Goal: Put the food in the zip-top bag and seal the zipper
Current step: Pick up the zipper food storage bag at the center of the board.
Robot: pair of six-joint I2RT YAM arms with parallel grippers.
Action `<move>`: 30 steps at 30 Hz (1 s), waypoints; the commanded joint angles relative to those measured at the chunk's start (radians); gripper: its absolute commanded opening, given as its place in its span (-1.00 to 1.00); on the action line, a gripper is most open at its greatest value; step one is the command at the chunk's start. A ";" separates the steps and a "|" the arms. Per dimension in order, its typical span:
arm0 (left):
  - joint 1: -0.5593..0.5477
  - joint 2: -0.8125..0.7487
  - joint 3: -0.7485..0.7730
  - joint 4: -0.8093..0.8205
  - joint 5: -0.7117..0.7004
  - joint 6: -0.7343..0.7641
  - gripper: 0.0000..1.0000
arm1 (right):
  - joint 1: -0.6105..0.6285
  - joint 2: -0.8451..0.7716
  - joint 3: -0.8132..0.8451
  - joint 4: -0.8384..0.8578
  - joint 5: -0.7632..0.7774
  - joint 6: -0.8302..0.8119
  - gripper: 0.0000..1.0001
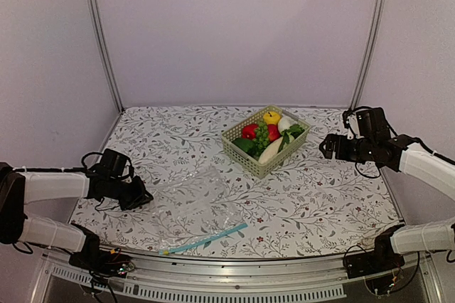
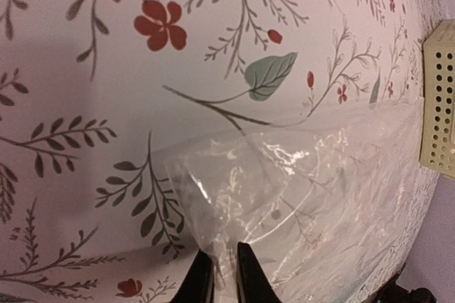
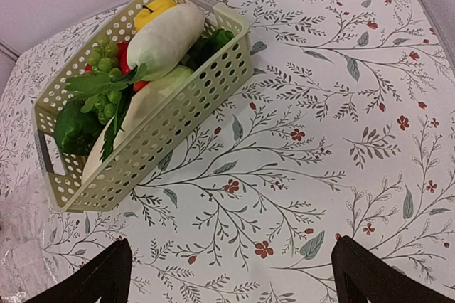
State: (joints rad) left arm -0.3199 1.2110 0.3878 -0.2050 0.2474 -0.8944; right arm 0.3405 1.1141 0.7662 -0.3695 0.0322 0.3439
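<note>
The see-through zip-top bag (image 1: pixel 192 196) lies flat near the table's front, its light-blue zipper (image 1: pixel 206 237) along the near edge. My left gripper (image 1: pixel 146 200) sits at the bag's left corner. In the left wrist view that gripper (image 2: pixel 224 250) has its jaws pinched on the crumpled bag (image 2: pixel 320 189) corner. The food (image 1: pixel 270 132) fills a pale green basket (image 1: pixel 245 161): yellow apple (image 3: pixel 153 10), white radish (image 3: pixel 163 40) and green grapes (image 3: pixel 106 75). My right gripper (image 1: pixel 325 148) hovers right of the basket; the right gripper (image 3: pixel 234 271) is wide open and holds nothing.
The basket (image 3: pixel 170 125) stands at the back centre-right on the floral tablecloth. Metal frame posts (image 1: pixel 99 33) rise at the back corners. A metal rail (image 1: pixel 234 274) runs along the table's front edge. The basket's end (image 2: pixel 441 111) shows beyond the bag.
</note>
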 commanded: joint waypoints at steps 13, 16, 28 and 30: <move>-0.037 -0.176 0.000 0.254 0.239 0.106 -1.00 | 0.013 -0.050 0.023 0.020 -0.103 0.021 0.97; -0.059 -0.238 0.029 0.263 0.273 0.154 -1.00 | 0.025 -0.064 0.026 0.035 -0.172 0.040 0.98; -0.121 -0.236 0.162 0.402 0.486 0.154 -1.00 | 0.159 -0.010 0.058 0.152 -0.344 0.107 0.89; -0.138 -0.218 0.183 0.435 0.503 0.138 -1.00 | 0.203 0.012 0.056 0.192 -0.345 0.109 0.86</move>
State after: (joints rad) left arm -0.4168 0.9623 0.5186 0.1471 0.6697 -0.7486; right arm 0.4709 1.0912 0.7994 -0.2565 -0.2649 0.4294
